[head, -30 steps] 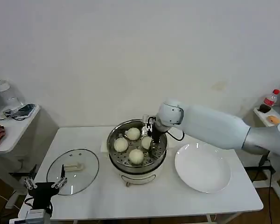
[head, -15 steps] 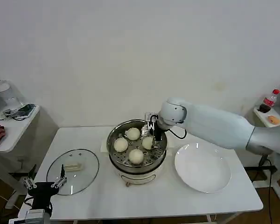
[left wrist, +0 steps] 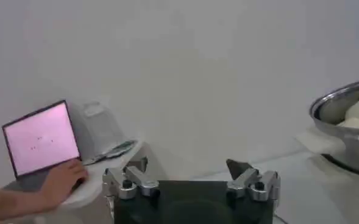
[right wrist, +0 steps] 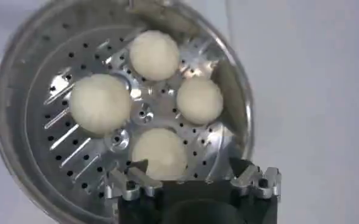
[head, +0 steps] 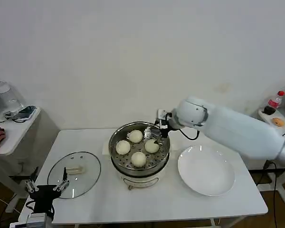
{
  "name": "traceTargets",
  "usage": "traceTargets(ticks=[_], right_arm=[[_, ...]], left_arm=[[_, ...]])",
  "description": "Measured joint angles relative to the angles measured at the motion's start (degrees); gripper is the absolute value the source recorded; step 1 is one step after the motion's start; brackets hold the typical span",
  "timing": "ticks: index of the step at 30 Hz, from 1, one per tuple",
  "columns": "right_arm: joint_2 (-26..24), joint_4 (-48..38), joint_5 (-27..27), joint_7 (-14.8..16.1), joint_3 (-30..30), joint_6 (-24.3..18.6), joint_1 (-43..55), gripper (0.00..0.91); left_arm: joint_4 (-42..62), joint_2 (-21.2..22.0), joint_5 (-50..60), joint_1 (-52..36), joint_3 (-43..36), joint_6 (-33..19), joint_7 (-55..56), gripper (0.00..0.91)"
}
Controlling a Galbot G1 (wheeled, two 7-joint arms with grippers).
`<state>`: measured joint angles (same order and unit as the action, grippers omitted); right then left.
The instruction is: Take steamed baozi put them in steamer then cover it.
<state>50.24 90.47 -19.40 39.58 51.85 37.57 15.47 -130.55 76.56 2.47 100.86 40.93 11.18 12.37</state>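
The steamer stands mid-table, a shiny steel pot on a white base. Several off-white steamed baozi lie on its perforated tray, apart from one another. My right gripper hovers open over the pot's back right rim with nothing held. In the right wrist view the same buns sit in the steamer, and the gripper hangs above the nearest bun. My left gripper is parked open at the table's front left corner, beside the glass lid.
A flat white plate lies right of the steamer. Left of the table is a side desk with a laptop and a person's hand. The left wrist view shows the left gripper and the steamer farther off.
My right gripper has lifted out of the steamer and drawn back to the right, leaving a baozi on the tray. The left arm has not moved.
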Motion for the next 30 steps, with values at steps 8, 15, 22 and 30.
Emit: traceTargets(ticks=[8, 15, 22, 30], right_arm=[[-5.23, 6.81, 3.77, -12.08, -15.92, -6.19, -14.83, 0.907], [-4.55, 11.40, 8.26, -23.16, -35.92, -16.31, -35.83, 0.907], [1.14, 15.31, 12.33, -27.79, -56.98, -26.95, -57.47, 0.907], [11.01, 19.59, 13.72, -28.01, -77.50, -36.11, -77.93, 0.907]], left_arm=[[0.83, -0.08, -0.01, -0.14, 0.44, -0.55, -0.08, 0.907], [1.97, 0.24, 0.22, -0.40, 0.59, -1.72, -0.67, 0.907], [3.46, 0.48, 1.52, -0.87, 0.67, -3.21, -1.23, 0.907], [6.74, 0.02, 10.12, -0.84, 1.50, -6.02, -0.87, 0.907]])
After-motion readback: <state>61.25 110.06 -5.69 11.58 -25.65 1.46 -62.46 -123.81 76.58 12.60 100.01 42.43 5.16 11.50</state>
